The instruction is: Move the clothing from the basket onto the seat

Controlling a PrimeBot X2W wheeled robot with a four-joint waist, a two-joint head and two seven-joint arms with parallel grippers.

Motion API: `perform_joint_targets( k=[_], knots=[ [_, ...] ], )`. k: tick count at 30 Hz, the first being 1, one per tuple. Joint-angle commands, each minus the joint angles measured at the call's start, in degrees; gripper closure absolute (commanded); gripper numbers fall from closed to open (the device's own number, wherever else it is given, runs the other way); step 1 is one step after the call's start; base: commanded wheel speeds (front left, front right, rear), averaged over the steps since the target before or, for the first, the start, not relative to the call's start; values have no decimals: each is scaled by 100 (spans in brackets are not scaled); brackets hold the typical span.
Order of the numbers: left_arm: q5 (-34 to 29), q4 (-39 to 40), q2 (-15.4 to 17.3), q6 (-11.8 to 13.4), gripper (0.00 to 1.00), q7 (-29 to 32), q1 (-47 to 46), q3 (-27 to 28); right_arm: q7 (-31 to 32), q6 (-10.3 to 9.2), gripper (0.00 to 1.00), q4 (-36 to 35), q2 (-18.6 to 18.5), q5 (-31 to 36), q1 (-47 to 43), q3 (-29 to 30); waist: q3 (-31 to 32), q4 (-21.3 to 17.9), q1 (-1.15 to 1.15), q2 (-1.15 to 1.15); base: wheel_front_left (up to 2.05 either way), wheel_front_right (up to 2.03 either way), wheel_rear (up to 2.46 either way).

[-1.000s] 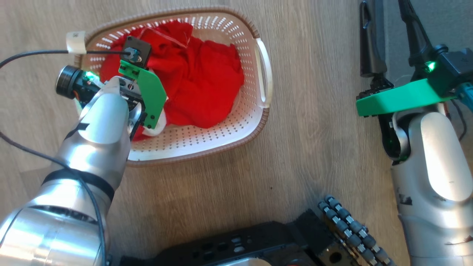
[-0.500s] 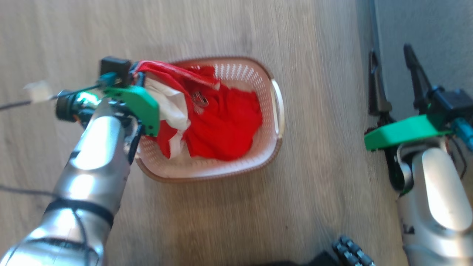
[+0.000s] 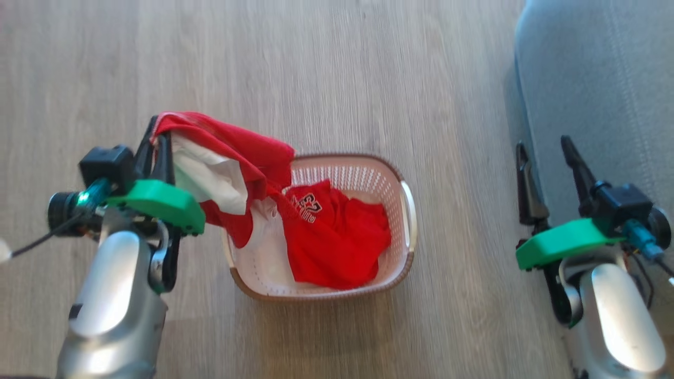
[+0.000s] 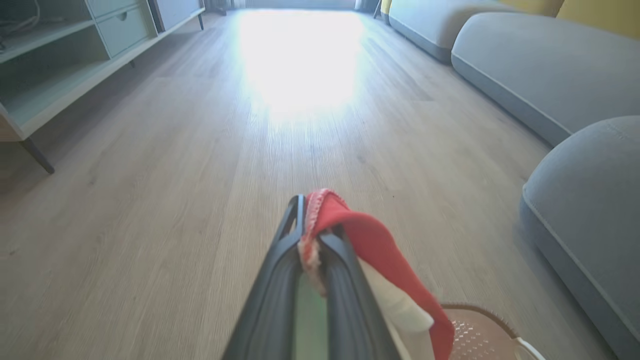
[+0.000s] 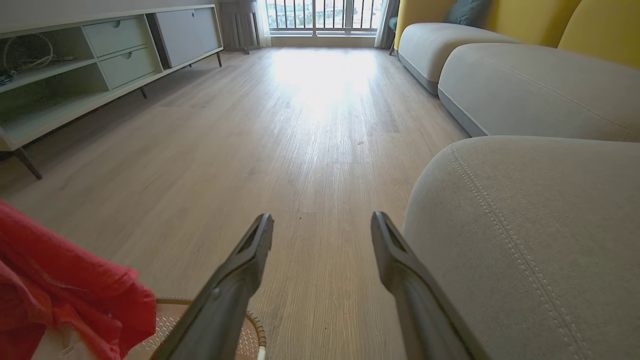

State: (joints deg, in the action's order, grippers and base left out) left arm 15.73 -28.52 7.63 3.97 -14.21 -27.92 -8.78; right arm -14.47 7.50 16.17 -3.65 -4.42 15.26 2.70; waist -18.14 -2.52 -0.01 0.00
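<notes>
Lifted out within the past second, a red-and-white garment point(image 3: 226, 152) now hangs from the left gripper point(image 3: 158, 131), which had been down among the clothes in the basket point(image 3: 342, 157). The head camera has swung too, bringing the grey seat point(image 3: 605, 79) into the upper right of the frame. Left of centre, the left gripper's jaws are pinched narrow on a fold of the fabric. The cloth trails down and rightward over the basket's left rim, and whether its lower end is free of the pile cannot be told. A lettered red garment point(image 3: 337, 242) lies inside the basket at centre frame. At the right, the right gripper point(image 3: 542, 143) stands wide and empty, just beside the seat's rounded edge. The step in hand appears to be carrying the first piece out. The next move calls for raising it until the tail clears the rim, then swinging it right across the wooden floor point(image 3: 316, 68) and releasing it over the cushion; a dragging tail might catch the second garment or tug the light basket
</notes>
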Motion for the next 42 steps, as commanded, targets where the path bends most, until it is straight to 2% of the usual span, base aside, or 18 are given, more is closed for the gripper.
perform_joint_targets(
  k=[1, 6, 17, 42],
  knots=[
    [24, 323, 213, 73, 100, -78, 34, 248, -52, -1, 0, -142, -47, 58, -65, -162, 226, 46, 1, 0, 0, 0, 0],
    [79, 751, 235, 96, 100, -78, 528, 398, -52, -1, 0, -53, -69, 48, -231, -272, 543, 17, 1, 0, 0, 0, 0],
    [181, 936, 294, 136, 100, -60, 1102, 470, -52, -1, 0, 54, -155, 73, -553, -495, 1119, -15, 1, 0, 0, 0, 0],
    [255, 1386, 342, 198, 100, 139, 1367, 280, -52, -1, 0, 74, -316, 93, -607, -862, 1368, 178, 1, 0, 0, 0, 0]
  ],
)
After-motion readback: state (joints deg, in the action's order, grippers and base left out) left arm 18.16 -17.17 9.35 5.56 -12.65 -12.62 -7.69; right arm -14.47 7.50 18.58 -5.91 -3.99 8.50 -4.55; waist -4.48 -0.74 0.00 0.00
